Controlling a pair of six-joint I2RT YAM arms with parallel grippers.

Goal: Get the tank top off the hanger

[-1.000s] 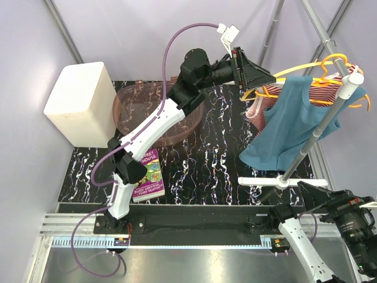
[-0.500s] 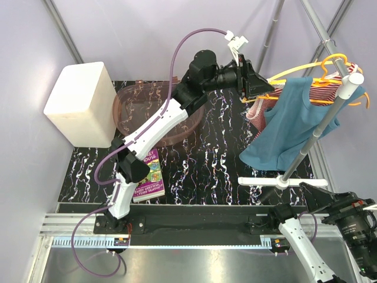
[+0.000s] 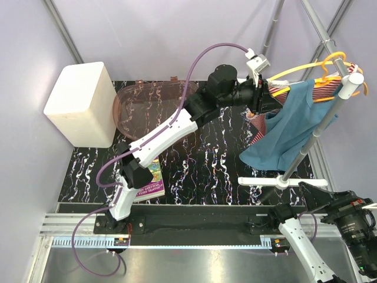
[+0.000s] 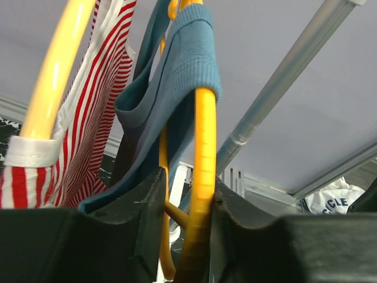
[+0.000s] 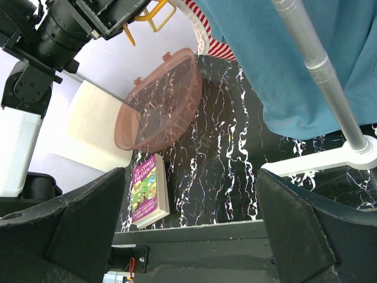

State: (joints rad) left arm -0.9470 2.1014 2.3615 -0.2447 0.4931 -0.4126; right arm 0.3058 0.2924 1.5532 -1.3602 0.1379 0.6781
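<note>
Left fingers (image 4: 88, 247) clamp the yellow hanger (image 4: 204, 147) carrying the tank top (image 4: 177, 76); right fingers (image 5: 76, 224) released; pink basin (image 5: 159, 100) nearby.

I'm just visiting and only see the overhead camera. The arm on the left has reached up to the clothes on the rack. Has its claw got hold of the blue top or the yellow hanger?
Observer: Its wrist camera shows the yellow hanger standing between the fingers of the left gripper, with the strap of the blue tank top draped over it just above. Whether they pinch it, I cannot tell.
Operator: And the other arm's claw, down in the corner?
Observer: The right gripper is wide open, with nothing between its fingers.
</note>
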